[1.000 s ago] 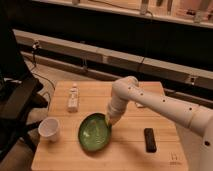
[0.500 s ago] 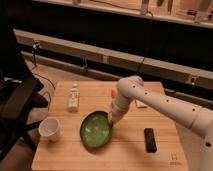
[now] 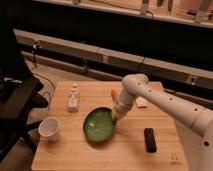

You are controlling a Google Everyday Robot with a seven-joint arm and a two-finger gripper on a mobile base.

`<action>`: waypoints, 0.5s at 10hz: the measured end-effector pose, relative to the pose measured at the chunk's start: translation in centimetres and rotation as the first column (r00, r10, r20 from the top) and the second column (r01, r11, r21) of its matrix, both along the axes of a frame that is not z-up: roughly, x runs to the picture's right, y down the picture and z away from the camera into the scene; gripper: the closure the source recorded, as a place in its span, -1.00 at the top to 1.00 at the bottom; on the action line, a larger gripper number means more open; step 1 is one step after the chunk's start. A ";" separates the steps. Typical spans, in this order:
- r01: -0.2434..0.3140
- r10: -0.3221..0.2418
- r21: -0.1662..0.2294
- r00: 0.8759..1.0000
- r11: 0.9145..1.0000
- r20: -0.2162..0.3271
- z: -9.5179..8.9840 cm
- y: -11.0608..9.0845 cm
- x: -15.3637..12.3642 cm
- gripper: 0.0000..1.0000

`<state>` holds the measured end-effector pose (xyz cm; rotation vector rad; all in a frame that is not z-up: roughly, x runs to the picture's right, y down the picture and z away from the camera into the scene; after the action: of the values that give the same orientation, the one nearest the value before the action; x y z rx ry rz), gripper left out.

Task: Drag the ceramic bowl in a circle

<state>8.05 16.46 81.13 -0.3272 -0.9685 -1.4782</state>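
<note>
The ceramic bowl (image 3: 100, 125) is wide, shallow and glossy green with a darker rim. It sits near the middle of the wooden table (image 3: 75, 157). My gripper (image 3: 117, 117) hangs from the white arm (image 3: 155, 97) and rests at the bowl's right rim, its tip touching or just inside the edge. The small white cup (image 3: 49, 129) stands to the left of the bowl, apart from it.
A small white bottle (image 3: 73, 97) lies at the table's back left. A black rectangular object (image 3: 149, 139) lies right of the bowl. A white item (image 3: 141, 102) and something orange (image 3: 114, 94) sit behind the arm. A dark chair (image 3: 17, 107) stands left of the table.
The gripper and the bowl have shifted slightly toward the back right together. The cup, bottle and black object have stayed in place.
</note>
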 end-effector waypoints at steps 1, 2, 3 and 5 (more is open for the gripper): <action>-0.001 0.001 -0.001 1.000 1.000 0.002 0.1 -0.2 0.0 -1.00; -0.009 0.009 -0.002 1.000 1.000 0.000 0.2 -0.2 0.3 -1.00; -0.018 0.018 -0.004 1.000 1.000 -0.003 0.4 -0.2 0.9 -1.00; -0.026 0.025 -0.007 1.000 1.000 -0.007 0.5 -0.3 2.0 -1.00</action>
<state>10.03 16.13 81.64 -0.3240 -0.9698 -1.4498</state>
